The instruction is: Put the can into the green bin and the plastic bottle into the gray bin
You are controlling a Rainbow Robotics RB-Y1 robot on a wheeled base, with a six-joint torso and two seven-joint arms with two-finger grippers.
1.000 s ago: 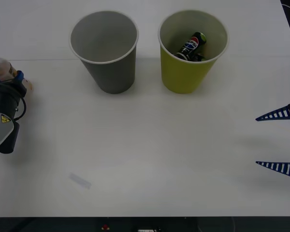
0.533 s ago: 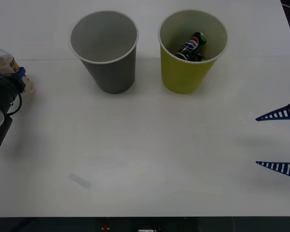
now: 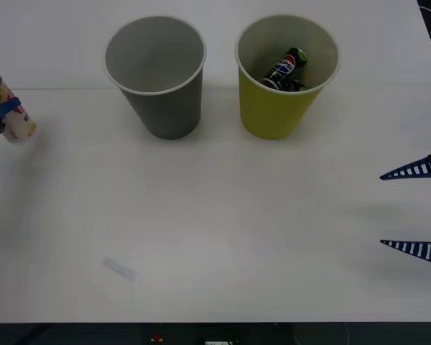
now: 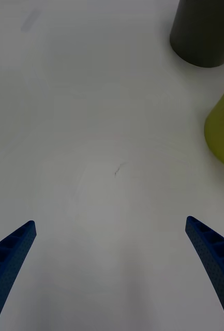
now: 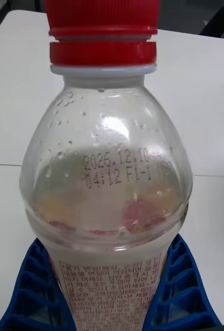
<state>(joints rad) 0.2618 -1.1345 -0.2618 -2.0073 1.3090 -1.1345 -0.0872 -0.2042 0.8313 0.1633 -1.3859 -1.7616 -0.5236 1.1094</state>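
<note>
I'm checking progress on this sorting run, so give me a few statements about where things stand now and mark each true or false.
1. The can lies inside the green bin. True.
2. The plastic bottle is already in the gray bin. False: it is at the table's left edge, gripped by the left end effector.
3. The right end effector is open and holds nothing. True.
4. The gray bin has tipped over. False: it stands upright beside the green bin.
5. The bottle's cap is blue. False: it is red.
</note>
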